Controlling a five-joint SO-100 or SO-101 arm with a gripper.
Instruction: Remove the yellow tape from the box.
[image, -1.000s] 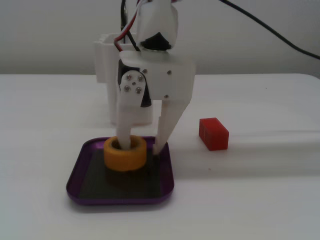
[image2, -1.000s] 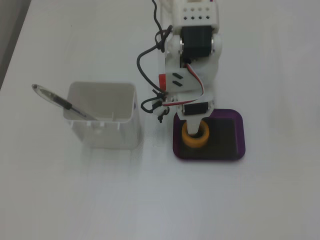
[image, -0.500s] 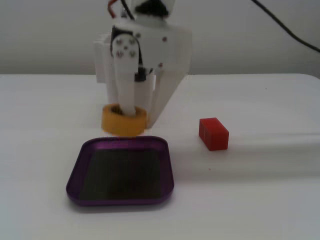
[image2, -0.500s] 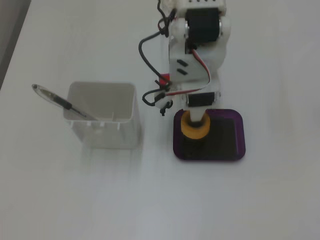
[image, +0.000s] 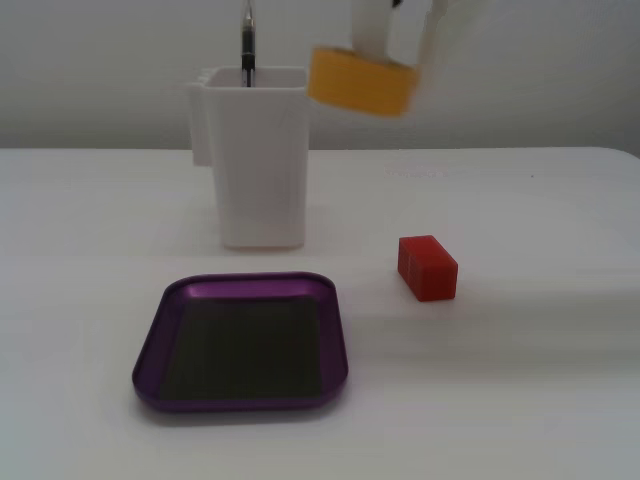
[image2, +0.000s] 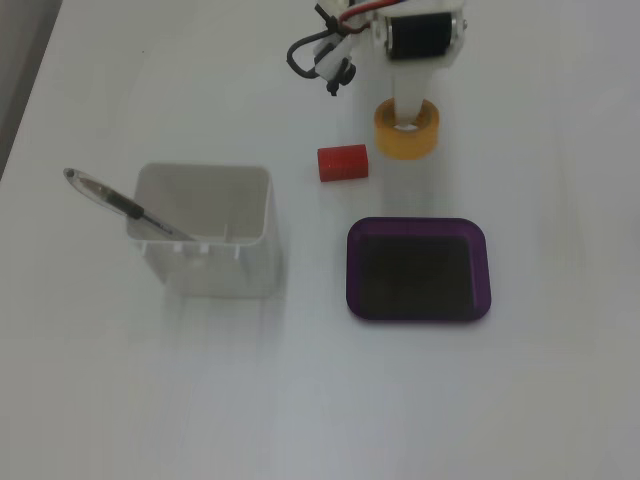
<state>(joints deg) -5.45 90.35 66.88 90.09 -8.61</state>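
Note:
The yellow tape (image: 360, 82) hangs high in the air, to the right of the white container's top and well clear of the table. My gripper (image: 400, 58) is shut on it, one finger down through the hollow core and the other against the outer wall. Seen from above, the yellow tape (image2: 407, 129) and gripper (image2: 407, 112) are beyond the box, near the red block. The box, a shallow purple tray (image: 240, 350), lies with nothing in it at the front of the table; from above the tray (image2: 418, 270) also shows a bare dark bottom.
A small red block (image: 428, 267) (image2: 343, 163) sits on the table to the right of and behind the tray. A tall white container (image: 255, 160) (image2: 205, 235) with a pen (image2: 115, 198) leaning in it stands behind the tray.
The gripper closed on the tape in the tray, lifted it straight out, then carried it higher and away over the table beyond the tray. The tray now holds nothing.

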